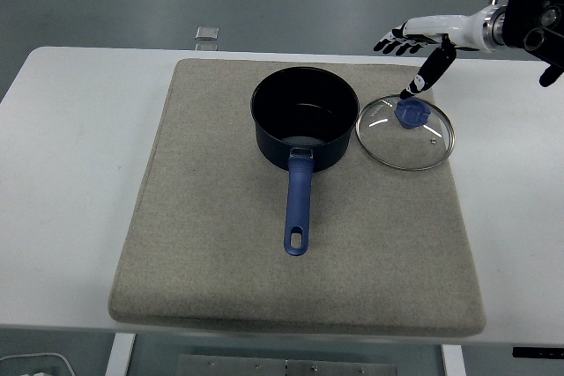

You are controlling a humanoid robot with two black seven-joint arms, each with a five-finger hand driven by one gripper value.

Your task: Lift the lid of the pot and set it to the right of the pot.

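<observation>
You can count the job as good as done: the lid (pixel 405 134) lies flat on the mat (pixel 211 270), just right of the open pot (pixel 305 121), its rim close beside the pot's wall. Your right hand (pixel 419 52) hangs above the knob (pixel 411 114) with fingers spread, holding nothing; its thumb tip points down beside the knob, and you can't tell if it touches. Only pulling the arm away seems left. The left arm is out of view.
</observation>
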